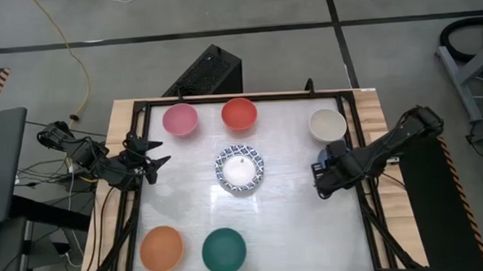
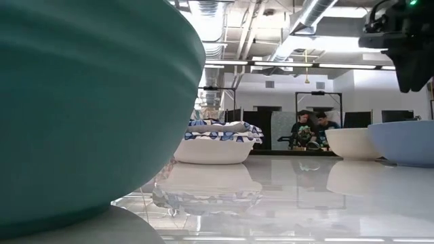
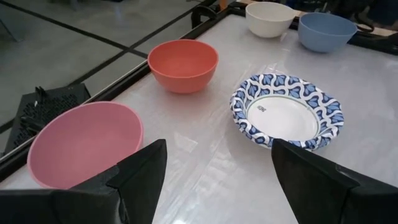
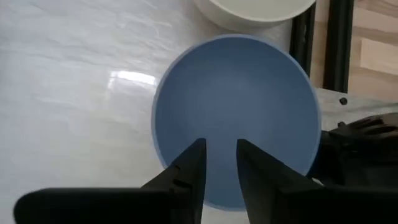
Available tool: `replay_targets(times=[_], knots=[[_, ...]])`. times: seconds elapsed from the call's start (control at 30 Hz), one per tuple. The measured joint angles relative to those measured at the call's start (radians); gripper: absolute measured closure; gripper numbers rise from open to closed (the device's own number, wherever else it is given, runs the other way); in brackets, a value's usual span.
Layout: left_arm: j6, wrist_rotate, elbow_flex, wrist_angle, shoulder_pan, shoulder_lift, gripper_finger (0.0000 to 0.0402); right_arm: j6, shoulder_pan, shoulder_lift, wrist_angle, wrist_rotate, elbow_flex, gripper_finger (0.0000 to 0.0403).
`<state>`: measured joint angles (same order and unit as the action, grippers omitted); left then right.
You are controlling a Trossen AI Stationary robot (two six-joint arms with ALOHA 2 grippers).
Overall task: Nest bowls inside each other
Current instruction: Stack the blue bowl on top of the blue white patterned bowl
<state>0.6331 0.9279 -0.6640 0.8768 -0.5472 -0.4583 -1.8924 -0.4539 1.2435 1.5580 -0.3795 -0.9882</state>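
With my right gripper (image 4: 219, 163) narrowly parted and empty, hovering directly over the round blue plastic bowl (image 4: 239, 106) beside the cream bowl (image 4: 255, 11), I should drop squarely astride its near rim before pinching

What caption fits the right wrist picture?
Right gripper poised, fingers apart, above a round blue bowl beside a cream bowl.

Stacked bowls (image 1: 240, 169) sit mid-table (image 1: 302, 223), six single bowls around them.
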Motion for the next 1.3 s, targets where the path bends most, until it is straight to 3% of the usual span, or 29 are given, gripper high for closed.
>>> replay_targets(times=[0.13,0.5,0.67,0.93,1.3], knots=[[0.0,0.0,0.0,0.0,0.0,0.0,0.0123,0.008,0.025,0.018,-0.016,-0.014,0.0,0.0295],[0.0,-0.002,0.0,0.001,0.0,0.0,0.0123,0.369,0.135,0.087,-0.171,-0.035,0.0,0.0293],[0.0,-0.003,0.0,0.001,0.0,0.0,0.0123,0.462,0.193,0.084,-0.235,-0.012,0.0,0.026],[-0.011,-0.003,0.0,0.004,0.0,0.0,0.0123,0.513,0.283,0.085,-0.236,0.037,0.0,0.0169],[-0.011,-0.004,0.0,0.006,0.0,0.0,0.0123,0.498,0.3,0.086,-0.259,0.042,0.009,0.0172]])
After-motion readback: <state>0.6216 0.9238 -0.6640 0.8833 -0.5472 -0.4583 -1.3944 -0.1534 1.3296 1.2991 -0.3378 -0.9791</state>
